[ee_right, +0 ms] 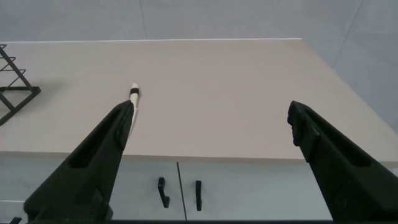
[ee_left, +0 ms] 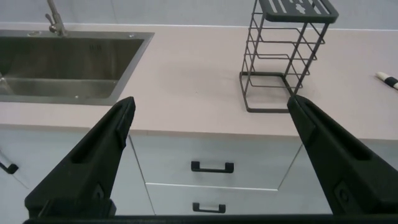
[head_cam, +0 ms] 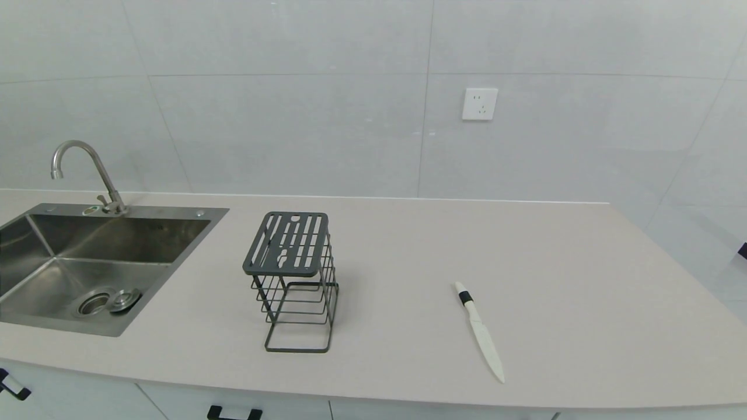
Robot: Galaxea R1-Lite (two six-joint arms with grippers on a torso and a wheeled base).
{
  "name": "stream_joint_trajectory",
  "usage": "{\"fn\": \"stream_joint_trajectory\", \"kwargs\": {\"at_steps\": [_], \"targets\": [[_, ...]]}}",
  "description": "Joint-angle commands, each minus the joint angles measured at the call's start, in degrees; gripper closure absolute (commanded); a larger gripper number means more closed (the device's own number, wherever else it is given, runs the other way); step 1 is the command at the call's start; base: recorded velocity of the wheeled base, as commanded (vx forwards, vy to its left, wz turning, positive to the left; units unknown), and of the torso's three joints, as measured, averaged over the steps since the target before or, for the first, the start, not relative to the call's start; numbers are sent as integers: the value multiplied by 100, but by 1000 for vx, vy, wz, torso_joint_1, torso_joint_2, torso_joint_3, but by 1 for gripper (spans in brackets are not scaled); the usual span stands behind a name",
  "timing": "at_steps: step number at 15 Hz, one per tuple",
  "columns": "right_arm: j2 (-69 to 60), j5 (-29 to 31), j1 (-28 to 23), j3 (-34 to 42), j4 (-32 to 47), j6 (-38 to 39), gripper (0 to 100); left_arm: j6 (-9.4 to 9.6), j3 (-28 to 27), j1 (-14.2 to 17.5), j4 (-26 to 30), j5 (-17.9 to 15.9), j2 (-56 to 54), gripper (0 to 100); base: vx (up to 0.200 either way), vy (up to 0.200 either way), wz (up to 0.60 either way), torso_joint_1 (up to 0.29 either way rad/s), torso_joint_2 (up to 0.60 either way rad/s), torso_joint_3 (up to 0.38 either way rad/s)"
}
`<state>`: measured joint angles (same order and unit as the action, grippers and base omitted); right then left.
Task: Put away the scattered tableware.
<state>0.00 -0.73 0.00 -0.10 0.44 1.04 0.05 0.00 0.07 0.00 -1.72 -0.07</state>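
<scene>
Nothing is grasped yet: right gripper (ee_right: 210,111) and left gripper (ee_left: 209,102) hang wide open short of the counter (head_cam: 554,262), the knife (head_cam: 478,329) flat ahead of the right one, which likely must reach its handle next, then the rack (head_cam: 292,280).

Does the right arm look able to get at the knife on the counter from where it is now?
Probably yes. The right gripper is open and faces the counter, where the knife lies flat on bare surface, well apart from the rack. Nothing stands between them.
</scene>
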Motion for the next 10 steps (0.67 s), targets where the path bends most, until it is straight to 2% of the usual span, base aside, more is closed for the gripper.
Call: {"fn": "stream_joint_trajectory", "kwargs": {"at_steps": [1,5,7,10], "targets": [[9,-6,0,1,0,2,0,4,0,1,0,-4,7,0,0,0,0,281,-27,251],[9,3,0,1,0,-7,0,-5,0,1,9,-4,7,0,0,0,0,304,-60,242],[9,3,0,1,0,2,0,-5,0,1,9,-4,7,0,0,0,0,127,-17,100],[9,3,0,1,0,-7,0,-22,0,1,0,-4,7,0,0,0,0,17,-4,9]]}}
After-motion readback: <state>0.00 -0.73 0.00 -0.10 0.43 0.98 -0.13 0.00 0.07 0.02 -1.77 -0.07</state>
